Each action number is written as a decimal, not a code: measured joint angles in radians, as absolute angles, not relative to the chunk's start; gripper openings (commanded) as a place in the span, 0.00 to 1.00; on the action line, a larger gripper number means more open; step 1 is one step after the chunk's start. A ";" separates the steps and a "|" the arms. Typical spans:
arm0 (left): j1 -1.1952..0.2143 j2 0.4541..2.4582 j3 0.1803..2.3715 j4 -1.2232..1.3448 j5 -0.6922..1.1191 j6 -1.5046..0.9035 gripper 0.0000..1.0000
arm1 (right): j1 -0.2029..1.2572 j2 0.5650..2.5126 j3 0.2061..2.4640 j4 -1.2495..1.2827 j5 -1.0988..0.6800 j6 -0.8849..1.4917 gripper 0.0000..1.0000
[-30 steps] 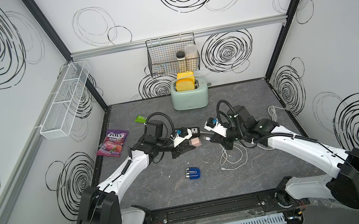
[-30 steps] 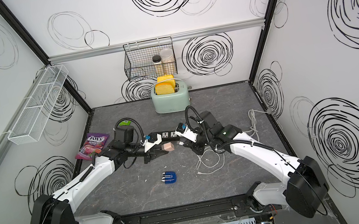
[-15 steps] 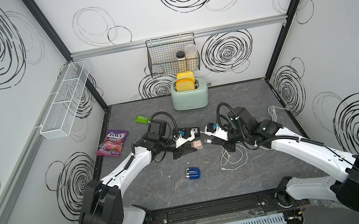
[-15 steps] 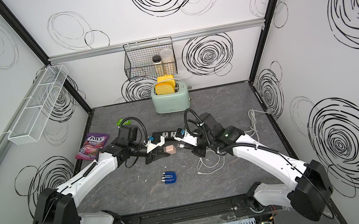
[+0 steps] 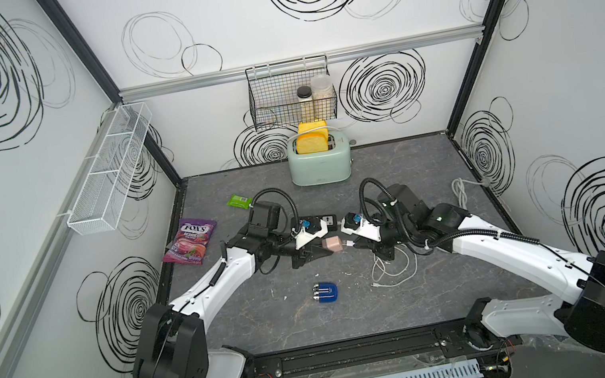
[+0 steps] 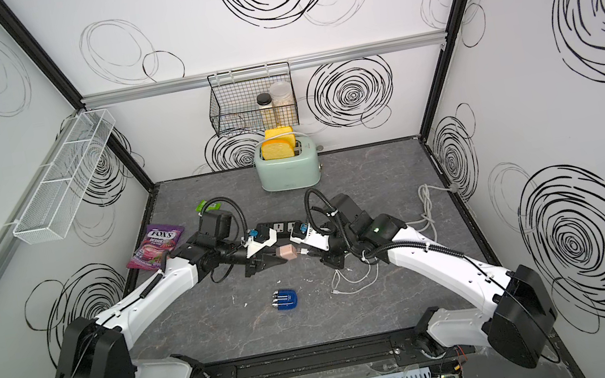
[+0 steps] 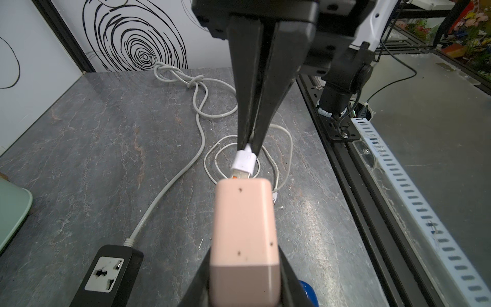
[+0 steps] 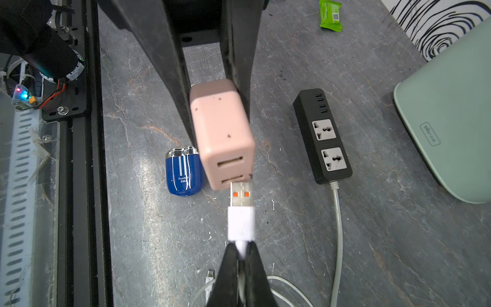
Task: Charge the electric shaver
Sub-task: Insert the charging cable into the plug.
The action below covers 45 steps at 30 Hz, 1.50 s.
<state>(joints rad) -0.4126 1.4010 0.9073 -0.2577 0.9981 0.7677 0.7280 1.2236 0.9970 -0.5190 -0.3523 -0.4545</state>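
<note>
The electric shaver [image 5: 325, 293] [image 6: 284, 300] [image 8: 183, 174], blue with silver heads, lies alone on the grey table near the front, and no cable reaches it. My left gripper [image 5: 323, 247] [image 7: 244, 255] is shut on a pink plug adapter [image 5: 332, 244] [image 7: 244, 226] [image 8: 221, 133], held above the table. My right gripper [image 5: 355, 245] [image 8: 241, 249] is shut on the neck of a white USB plug [image 8: 240, 212] [image 7: 244, 160]. The plug's metal tip meets the adapter's lower port. The black power strip [image 5: 323, 221] [image 8: 322, 135] lies just behind both grippers.
The loose white cable [image 5: 391, 271] coils on the table under my right arm. The strip's grey cord [image 5: 461, 191] is bundled at the right wall. A mint toaster [image 5: 319, 164] stands at the back. A purple candy bag [image 5: 191, 245] and a green packet [image 5: 239, 200] lie to the left.
My right gripper has brought the USB plug closer to the adapter. My left gripper has shifted slightly right with the adapter. The shaver has stayed where it was.
</note>
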 measured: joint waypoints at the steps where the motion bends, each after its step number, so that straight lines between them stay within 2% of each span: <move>1: -0.413 1.401 0.906 -0.258 0.998 0.766 0.00 | 0.730 1.227 0.997 -0.519 -0.348 -0.455 0.00; 45: -0.427 1.400 0.890 -0.282 0.983 0.776 0.00 | 0.801 1.232 1.000 -0.540 -0.262 -0.548 0.00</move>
<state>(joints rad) -0.4274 1.4002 0.8898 -0.2825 0.9829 0.7765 0.8009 1.2324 0.9997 -0.5396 -0.2615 -0.5476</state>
